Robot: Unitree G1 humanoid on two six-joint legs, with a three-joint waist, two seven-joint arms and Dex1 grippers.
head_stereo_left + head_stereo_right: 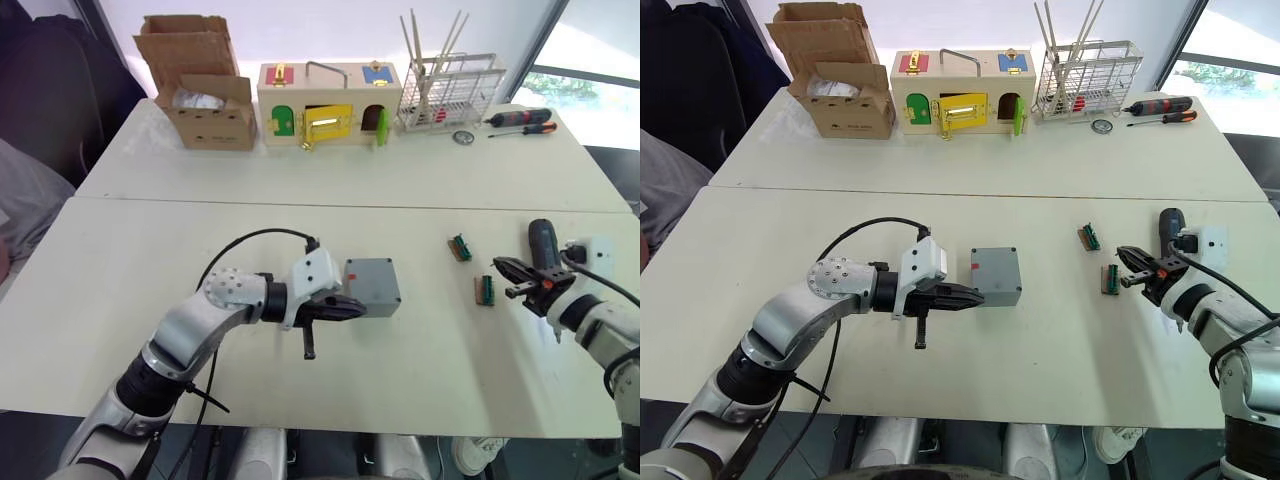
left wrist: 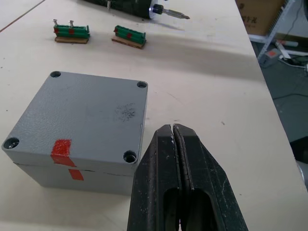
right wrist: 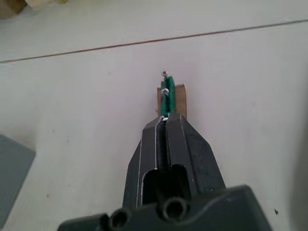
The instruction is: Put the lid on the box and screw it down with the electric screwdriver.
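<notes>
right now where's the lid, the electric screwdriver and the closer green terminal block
lid (image 2: 86, 113): left wrist view, middle of its grey top face, seated on the box.
electric screwdriver (image 1: 542, 243): left eye view, black body by the right gripper.
closer green terminal block (image 1: 486, 289): left eye view, its green top.

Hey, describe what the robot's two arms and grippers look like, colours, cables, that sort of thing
Both arms are silver-grey metal with black joints. The left arm has a round perforated joint and a white wrist housing, with a black cable looping over it. The left gripper and right gripper each have two tapered black fingers. Black cables trail along the right forearm too.
</notes>
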